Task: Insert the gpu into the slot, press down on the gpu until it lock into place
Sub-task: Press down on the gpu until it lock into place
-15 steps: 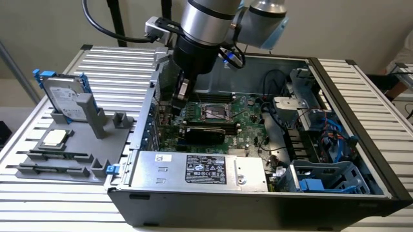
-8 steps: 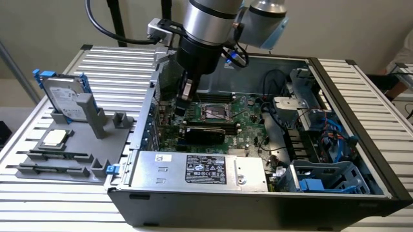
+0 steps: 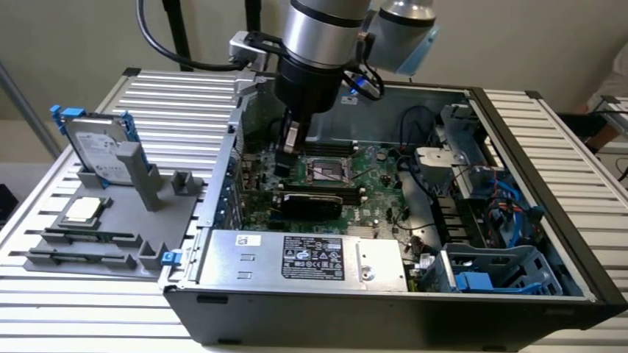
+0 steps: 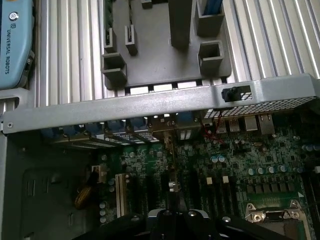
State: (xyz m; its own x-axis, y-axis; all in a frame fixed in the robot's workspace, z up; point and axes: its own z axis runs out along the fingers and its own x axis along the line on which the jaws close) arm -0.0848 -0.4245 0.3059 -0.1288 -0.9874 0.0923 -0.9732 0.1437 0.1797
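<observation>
The arm reaches down into the open computer case (image 3: 549, 243), which lies on its side on the ribbed desk (image 3: 176, 103). The hand (image 3: 287, 151) sits low over the green motherboard (image 3: 378, 195), close to the case's rear wall on the exterior view's left. It is shut; a thin dark strip hangs at its tip, but I cannot tell what that is.

The gpu (image 3: 306, 204) lies inside the case as a flat black card, just below the hand in the exterior view and between the processor socket (image 3: 332, 170) and the silver power supply (image 3: 299, 257). Its long axis runs across the board, from the rear wall toward the exterior view's right. I cannot tell whether it is already seated in the slot; no blue connector can be made out.

Room is tight: the rear wall stands just beside the card's end, the power supply borders one long side, and loose cables (image 3: 417, 165) lie toward the drive bays. A grey parts holder (image 3: 118, 198) with a hard drive (image 3: 98, 143) stands well apart, outside the case.
</observation>
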